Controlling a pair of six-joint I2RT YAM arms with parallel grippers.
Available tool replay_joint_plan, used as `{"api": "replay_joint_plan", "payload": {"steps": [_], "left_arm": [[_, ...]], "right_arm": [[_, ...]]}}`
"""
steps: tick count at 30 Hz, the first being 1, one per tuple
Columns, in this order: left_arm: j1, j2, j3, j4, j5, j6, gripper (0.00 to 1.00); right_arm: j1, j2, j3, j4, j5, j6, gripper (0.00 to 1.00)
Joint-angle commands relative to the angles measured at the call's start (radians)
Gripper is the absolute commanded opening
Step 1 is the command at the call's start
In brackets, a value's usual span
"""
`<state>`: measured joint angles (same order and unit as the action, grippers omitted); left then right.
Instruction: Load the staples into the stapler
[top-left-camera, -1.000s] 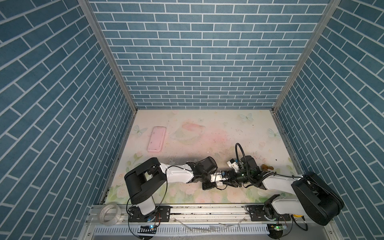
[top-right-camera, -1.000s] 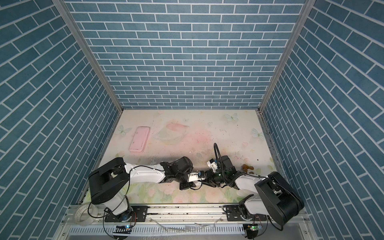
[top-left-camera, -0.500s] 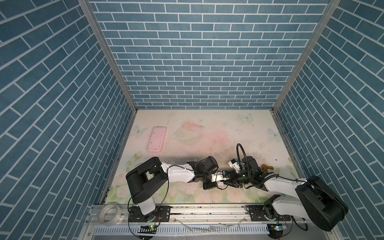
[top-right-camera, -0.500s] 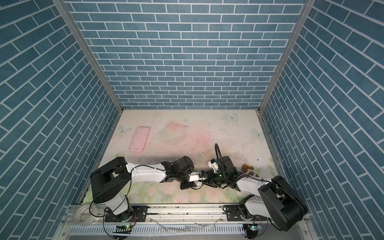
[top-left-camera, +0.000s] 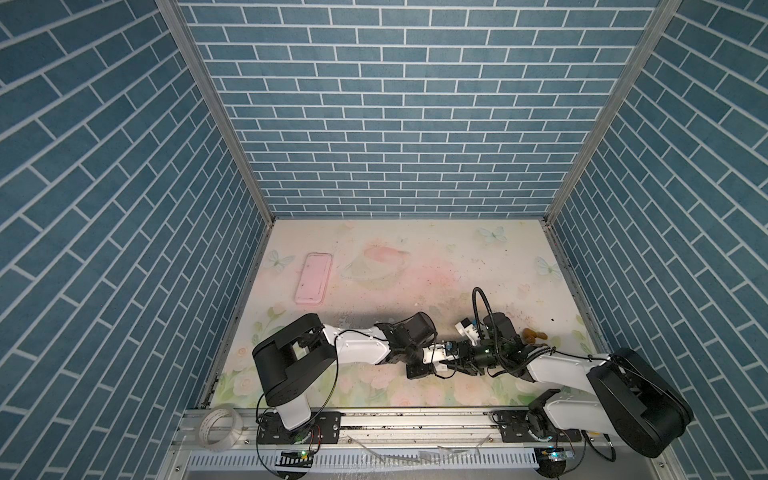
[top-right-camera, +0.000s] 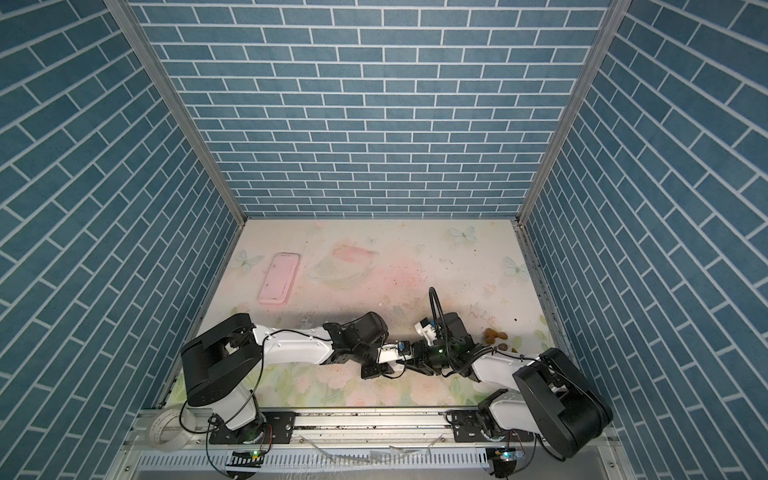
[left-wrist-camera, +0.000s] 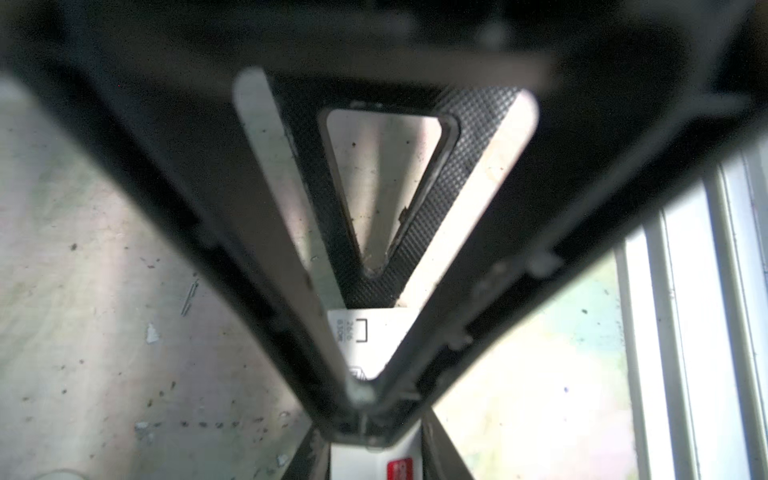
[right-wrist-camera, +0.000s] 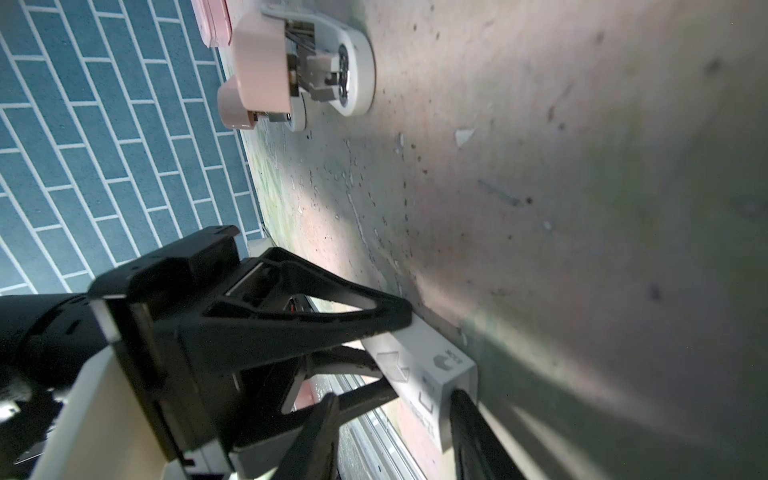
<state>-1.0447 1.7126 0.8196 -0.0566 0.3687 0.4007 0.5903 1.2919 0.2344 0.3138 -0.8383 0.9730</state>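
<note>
On the front rail at the far left we see a roll of tape (top-left-camera: 218, 428). Behind it, on the bench (top-left-camera: 415, 266), lies a flat pink case (top-left-camera: 313, 278). In the right wrist view the stapler (right-wrist-camera: 266, 62), pink and white, lies opened just in front of that case. The staples (left-wrist-camera: 189, 298) show as one thin grey strip, loose on the bare bench between the stapler and the left jaws, touching neither. The left jaws are clenched on a white sleeve (right-wrist-camera: 419, 365) with a red square mark, low at the bench near the middle front. The right jaws stand parted astride the sleeve's free end, one finger (right-wrist-camera: 469, 432) against it. We cannot tell whether they press it. Further right, small brown bits (top-left-camera: 533, 335) sit on the bench.
</note>
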Motion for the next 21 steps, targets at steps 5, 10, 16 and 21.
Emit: {"api": "replay_joint_plan", "payload": {"steps": [5,10,16,21], "left_arm": [[0.005,0.054,-0.018,-0.106,-0.006,0.006,0.34],[0.005,0.055,-0.017,-0.11,0.001,0.008,0.34],[0.005,0.06,-0.015,-0.115,0.006,0.009,0.34],[0.005,0.062,-0.013,-0.119,0.012,0.013,0.34]], "right_arm": [[0.006,0.062,0.006,0.073,-0.048,0.024,0.45],[0.006,0.084,0.006,0.105,-0.046,0.026,0.45],[0.006,0.114,-0.003,0.169,-0.057,0.045,0.45],[0.006,0.141,0.003,0.186,-0.064,0.046,0.45]]}}
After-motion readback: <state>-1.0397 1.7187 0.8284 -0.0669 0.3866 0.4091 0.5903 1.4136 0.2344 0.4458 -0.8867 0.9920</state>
